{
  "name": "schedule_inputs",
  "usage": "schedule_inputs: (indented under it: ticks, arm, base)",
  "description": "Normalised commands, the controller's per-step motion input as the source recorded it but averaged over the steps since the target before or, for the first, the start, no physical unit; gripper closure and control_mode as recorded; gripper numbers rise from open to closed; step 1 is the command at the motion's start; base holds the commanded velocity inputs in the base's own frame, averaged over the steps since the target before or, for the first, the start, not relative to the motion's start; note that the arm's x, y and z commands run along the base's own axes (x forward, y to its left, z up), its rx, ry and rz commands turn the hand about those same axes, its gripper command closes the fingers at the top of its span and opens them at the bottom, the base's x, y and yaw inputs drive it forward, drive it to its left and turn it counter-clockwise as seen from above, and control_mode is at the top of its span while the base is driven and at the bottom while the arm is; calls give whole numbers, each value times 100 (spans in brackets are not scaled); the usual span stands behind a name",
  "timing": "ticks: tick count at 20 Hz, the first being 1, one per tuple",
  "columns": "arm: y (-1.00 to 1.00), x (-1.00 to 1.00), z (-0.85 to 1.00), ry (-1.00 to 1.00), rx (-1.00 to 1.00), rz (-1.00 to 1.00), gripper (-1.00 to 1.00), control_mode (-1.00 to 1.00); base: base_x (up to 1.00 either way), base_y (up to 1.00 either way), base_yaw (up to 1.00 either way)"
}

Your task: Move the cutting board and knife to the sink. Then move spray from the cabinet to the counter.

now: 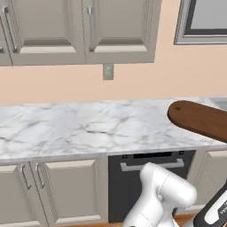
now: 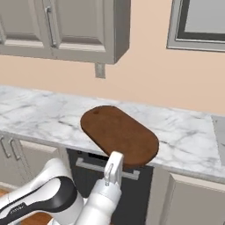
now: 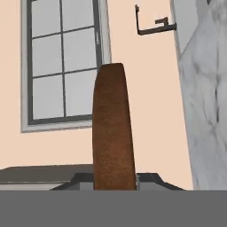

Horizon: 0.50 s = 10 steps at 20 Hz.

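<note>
The dark reddish-brown cutting board (image 2: 118, 132) hangs a little above the white marble counter (image 2: 39, 110), tilted, with its near end clamped in my gripper (image 2: 115, 160). In the left base view the cutting board (image 1: 199, 119) juts in from the right edge over the counter (image 1: 80, 128). The hand view looks along the cutting board (image 3: 113, 128) edge-on, my gripper (image 3: 114, 182) shut on its near end. A grey strip of the sink (image 2: 219, 132) shows at the counter's right end, and the black faucet (image 3: 153, 24) shows beyond the board. The knife and the spray are out of view. The wall cabinet (image 1: 84, 31) doors are closed.
A dark appliance front with a bar handle (image 1: 150, 170) sits under the counter between beige base cabinets (image 1: 66, 190). A wall outlet (image 1: 108, 71) is below the wall cabinets. A window (image 2: 197, 22) is on the wall to the right.
</note>
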Motion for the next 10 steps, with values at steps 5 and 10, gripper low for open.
schedule_inputs:
  ticks: [5, 10]
  arm:
    - [0, 0, 0, 0, 0, 0, 100, 100]
    - [0, 0, 0, 0, 0, 0, 100, 100]
  base:
    - [-5, -100, -23]
    - [70, -100, -7]
